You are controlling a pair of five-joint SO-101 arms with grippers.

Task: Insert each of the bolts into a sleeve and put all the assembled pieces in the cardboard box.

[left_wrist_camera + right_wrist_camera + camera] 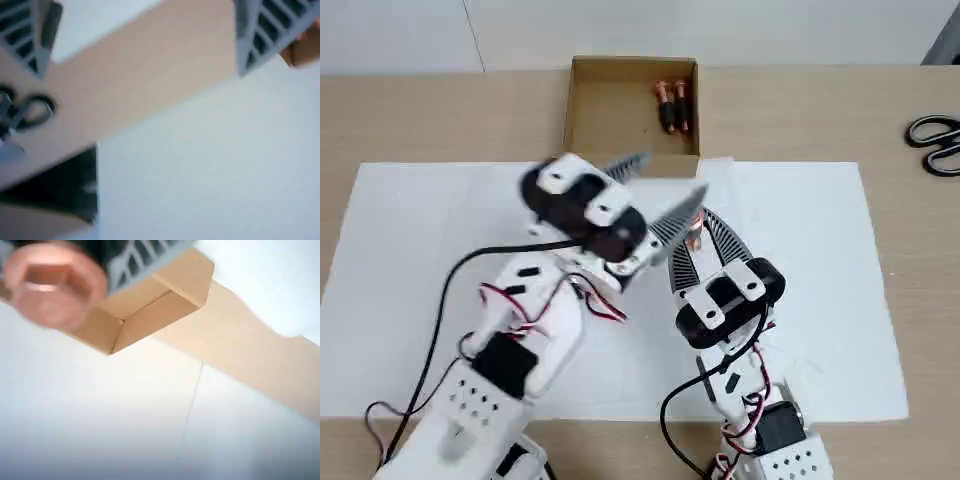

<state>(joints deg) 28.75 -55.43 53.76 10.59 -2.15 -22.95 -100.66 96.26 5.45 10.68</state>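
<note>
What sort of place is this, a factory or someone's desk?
Likely a robotics lab or workshop bench: left arm and right arm at a wooden table, a cardboard box, scissors.

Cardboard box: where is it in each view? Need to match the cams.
High view: box at top centre, at the paper's far edge, two pieces inside.
Left wrist view: a brown sliver at the frame edge may be it; cannot tell.
Right wrist view: one corner, behind the gripped copper piece.
Shared landmark: white paper on the tan table.
</note>
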